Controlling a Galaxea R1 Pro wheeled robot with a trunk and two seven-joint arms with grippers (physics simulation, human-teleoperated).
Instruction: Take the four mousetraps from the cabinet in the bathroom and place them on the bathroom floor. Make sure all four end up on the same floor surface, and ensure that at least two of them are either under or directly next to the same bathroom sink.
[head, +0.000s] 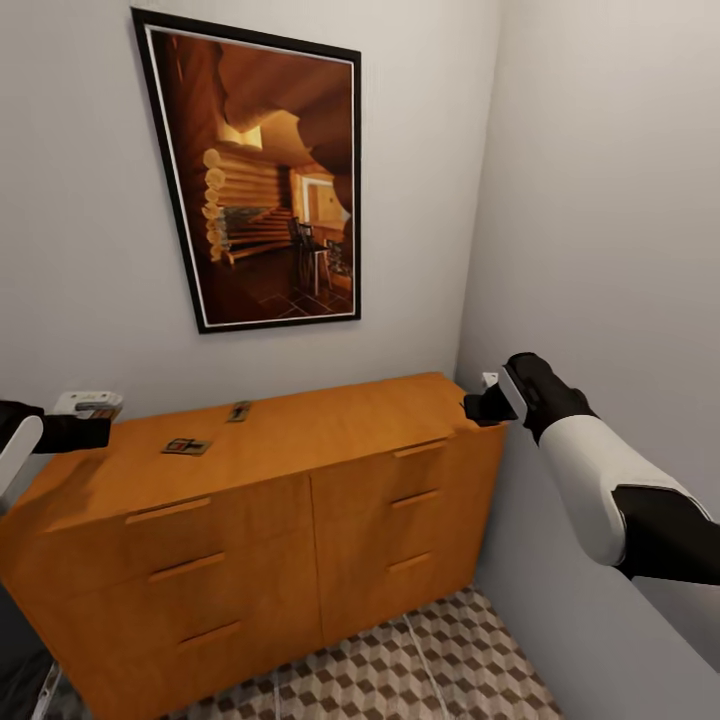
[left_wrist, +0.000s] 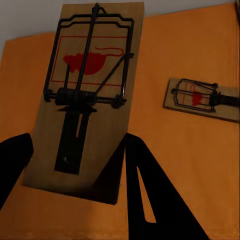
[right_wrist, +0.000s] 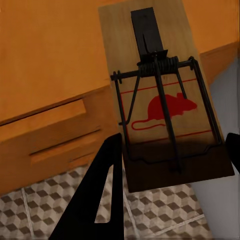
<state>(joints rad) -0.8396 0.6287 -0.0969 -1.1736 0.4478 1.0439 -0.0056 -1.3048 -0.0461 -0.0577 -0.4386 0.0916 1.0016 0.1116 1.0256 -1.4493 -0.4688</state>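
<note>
Two mousetraps (head: 187, 446) lie flat on the cabinet (head: 300, 440); each pincer (left_wrist: 75, 165) (right_wrist: 170, 165) seemingly clamps another lengthwise.

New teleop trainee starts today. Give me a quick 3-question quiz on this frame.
1. True or false: the left gripper and right gripper are both empty.
2. How many mousetraps lie loose on the cabinet top in the head view?
3. In the right wrist view, what shows beyond the held trap besides the cabinet? A) bathroom floor B) a sink C) a bathtub

Key
1. False: the fingers of each are shut on a trap, the left-held mousetrap and the right-held mousetrap.
2. Two: the front mousetrap and the back mousetrap.
3. A
</note>
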